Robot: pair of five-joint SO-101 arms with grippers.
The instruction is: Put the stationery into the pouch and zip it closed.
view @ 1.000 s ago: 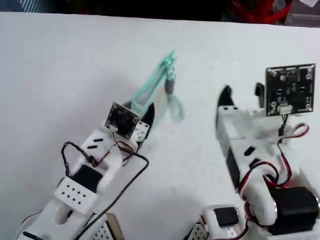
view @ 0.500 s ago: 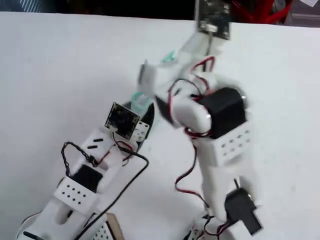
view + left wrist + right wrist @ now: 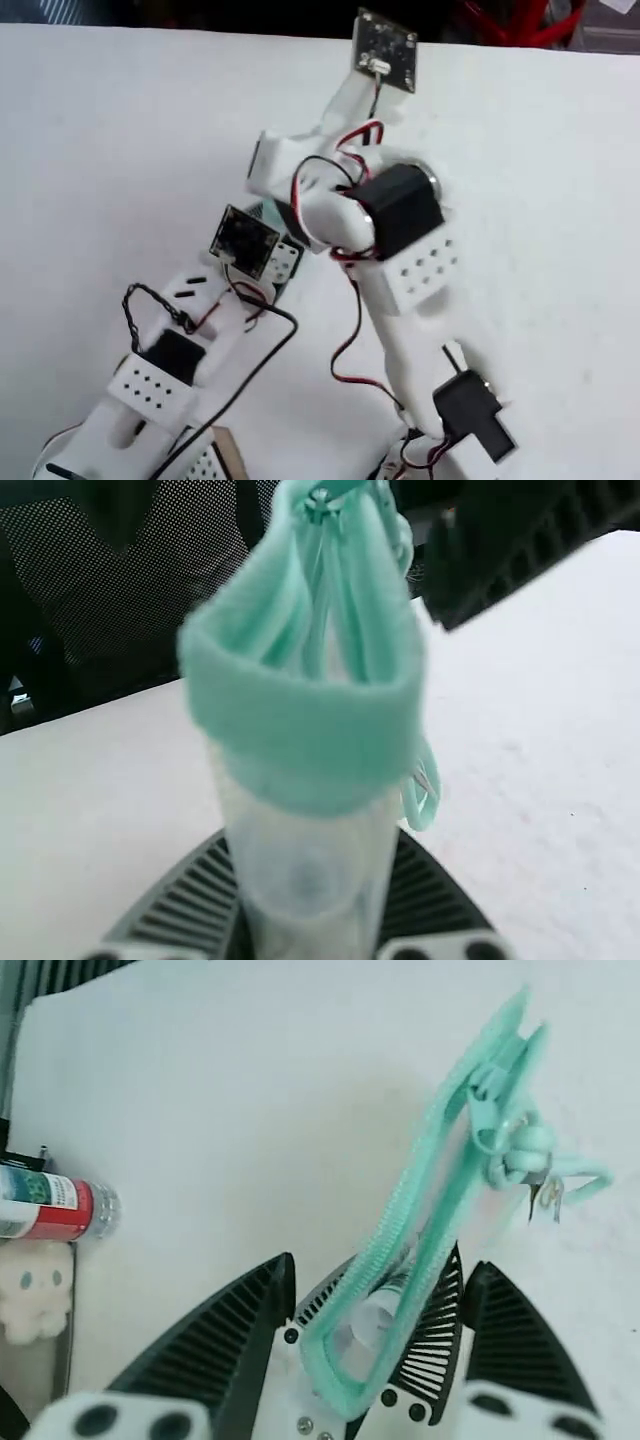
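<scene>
The pouch [image 3: 300, 730] is clear with a teal zipper rim, and my left gripper [image 3: 305, 890] is shut on its lower end, holding it upright. The pouch mouth [image 3: 440, 1160] gapes, with the zipper pull [image 3: 500, 1150] and its teal cord at the far end. My right gripper [image 3: 385, 1270] is open, one black finger on each side of the pouch near the left gripper's hold. A pale round object [image 3: 375, 1320] shows through the clear wall. In the high view the right arm [image 3: 390, 210] lies across the pouch, leaving a teal sliver [image 3: 262, 211] in sight.
A red and white tube [image 3: 55, 1205] and a small white eraser-like piece [image 3: 25, 1300] lie off to one side by a dark edge. The left arm [image 3: 180, 340] stretches from the table's near left corner. Bare white table [image 3: 120, 130] surrounds both arms.
The right arm swung from the right side of the table across to the pouch and now covers it in the high view. The left arm kept still with the pouch.
</scene>
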